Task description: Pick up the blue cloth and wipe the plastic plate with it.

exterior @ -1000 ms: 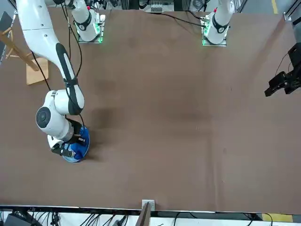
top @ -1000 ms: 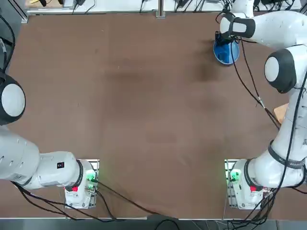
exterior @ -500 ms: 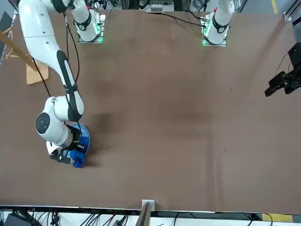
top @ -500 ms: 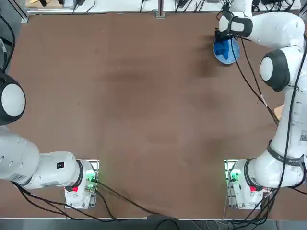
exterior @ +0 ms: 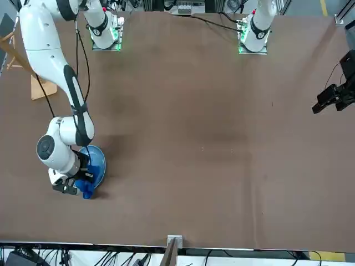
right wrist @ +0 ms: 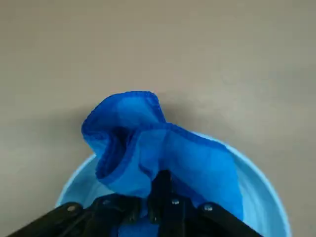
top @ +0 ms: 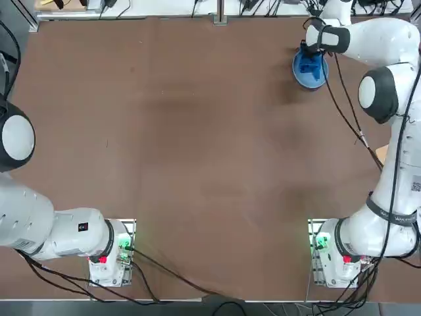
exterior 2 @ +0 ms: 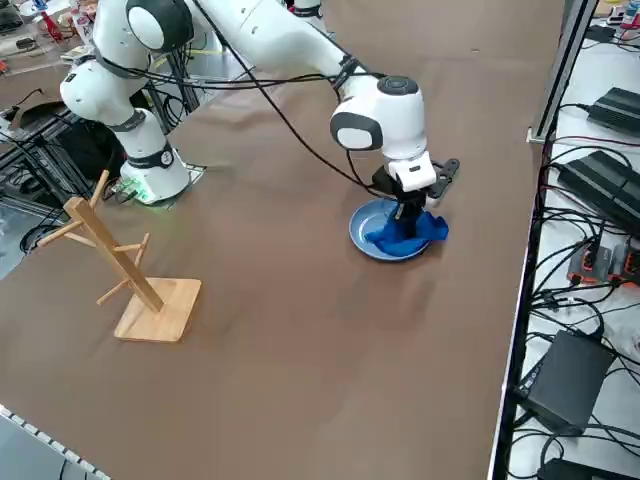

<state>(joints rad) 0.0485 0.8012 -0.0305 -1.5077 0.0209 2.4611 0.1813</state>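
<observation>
The plastic plate (top: 303,78) (exterior: 96,160) (exterior 2: 362,229) (right wrist: 77,183) lies near the far right corner of the brown table. The blue cloth (top: 308,64) (exterior: 87,190) (exterior 2: 416,236) (right wrist: 143,143) lies bunched on it, and one fold hangs over the plate's far rim onto the table. My right gripper (top: 312,58) (exterior: 77,183) (exterior 2: 408,214) (right wrist: 163,186) points straight down over the far part of the plate. It is shut on the blue cloth and presses it onto the plate. The wrist hides part of the plate from above.
A wooden peg stand (exterior 2: 128,268) (exterior: 37,83) stands on the table on the robot's right, nearer the arm's base. The table's far edge (exterior 2: 520,300) runs close behind the plate, with cables and boxes beyond it.
My right gripper has dragged the cloth across the plate from its middle toward the far rim. Part of the cloth now hangs past that rim.
</observation>
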